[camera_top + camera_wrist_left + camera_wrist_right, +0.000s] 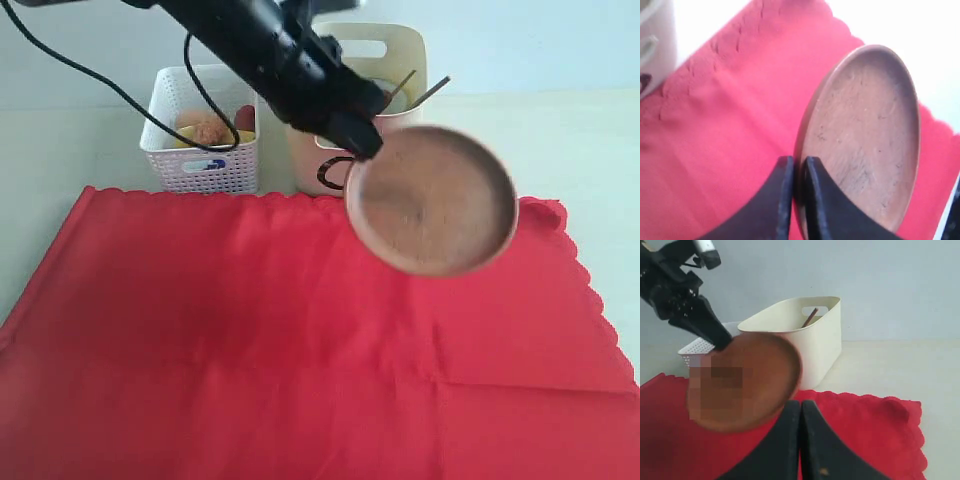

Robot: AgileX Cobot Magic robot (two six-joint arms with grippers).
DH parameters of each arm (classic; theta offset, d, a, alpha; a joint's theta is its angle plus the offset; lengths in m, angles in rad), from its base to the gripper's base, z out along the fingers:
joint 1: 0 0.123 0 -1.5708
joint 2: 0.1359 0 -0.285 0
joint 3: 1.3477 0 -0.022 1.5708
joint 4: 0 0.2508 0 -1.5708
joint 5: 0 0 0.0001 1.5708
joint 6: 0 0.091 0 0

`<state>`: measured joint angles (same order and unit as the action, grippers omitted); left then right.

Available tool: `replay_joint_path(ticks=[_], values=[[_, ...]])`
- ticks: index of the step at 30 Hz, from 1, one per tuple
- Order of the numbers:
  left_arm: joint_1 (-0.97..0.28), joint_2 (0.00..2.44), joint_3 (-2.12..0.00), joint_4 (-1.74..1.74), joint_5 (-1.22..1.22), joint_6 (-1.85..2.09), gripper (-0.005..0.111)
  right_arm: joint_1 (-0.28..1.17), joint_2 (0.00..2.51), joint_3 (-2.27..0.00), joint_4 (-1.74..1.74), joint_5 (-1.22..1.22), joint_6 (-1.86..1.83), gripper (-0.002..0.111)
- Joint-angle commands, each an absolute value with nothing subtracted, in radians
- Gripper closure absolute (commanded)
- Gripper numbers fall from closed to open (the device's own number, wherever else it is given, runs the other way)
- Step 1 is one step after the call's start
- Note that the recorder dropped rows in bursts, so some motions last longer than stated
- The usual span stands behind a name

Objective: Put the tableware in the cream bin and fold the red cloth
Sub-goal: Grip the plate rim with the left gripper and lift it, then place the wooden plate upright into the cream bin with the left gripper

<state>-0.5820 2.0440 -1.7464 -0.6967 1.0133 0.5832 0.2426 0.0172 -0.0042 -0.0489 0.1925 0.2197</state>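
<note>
You are pinching the rim of the wooden plate [432, 200] with the left end effector [796, 162], lifting it clear of the red cloth [250, 330], just near of the cream bin [820, 340], probably for tipping it in. Your right end effector [801, 405] is hovering pressed together and empty over the cloth's right side.

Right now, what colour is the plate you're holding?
The wooden plate is brown, clearest in the left wrist view.

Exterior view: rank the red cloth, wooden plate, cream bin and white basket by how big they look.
1. red cloth
2. wooden plate, but it is held up nearer the camera, so this rank is unsure
3. cream bin, partly hidden
4. white basket
</note>
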Motion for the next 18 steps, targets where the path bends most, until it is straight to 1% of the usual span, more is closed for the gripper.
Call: replay_joint_path(ticks=[1,2,3,5,9,11,18], values=[[-0.475,2.026,-1.802,-0.957,0.948,0.636,0.107,0.245,0.01,0.0,-0.051,0.192,0.221,0.108],[-0.452,2.026,-1.805,-1.014,0.913,0.655,0.107,0.245,0.01,0.0,-0.051,0.192,0.221,0.108],[-0.419,2.028,-1.806,-1.087,0.818,0.679,0.107,0.245,0.01,0.0,-0.051,0.192,0.221,0.108],[-0.391,2.051,-1.806,-1.127,0.657,0.677,0.107,0.245,0.01,0.0,-0.051,0.192,0.221,0.108],[-0.381,2.138,-1.806,-1.193,0.421,0.674,0.107,0.245,0.01,0.0,-0.051,0.192,0.221,0.108],[-0.383,2.174,-1.806,-1.2,0.359,0.674,0.107,0.245,0.01,0.0,-0.051,0.192,0.221,0.108],[-0.391,2.232,-1.806,-1.226,0.348,0.678,0.107,0.245,0.01,0.0,-0.051,0.192,0.221,0.108]])
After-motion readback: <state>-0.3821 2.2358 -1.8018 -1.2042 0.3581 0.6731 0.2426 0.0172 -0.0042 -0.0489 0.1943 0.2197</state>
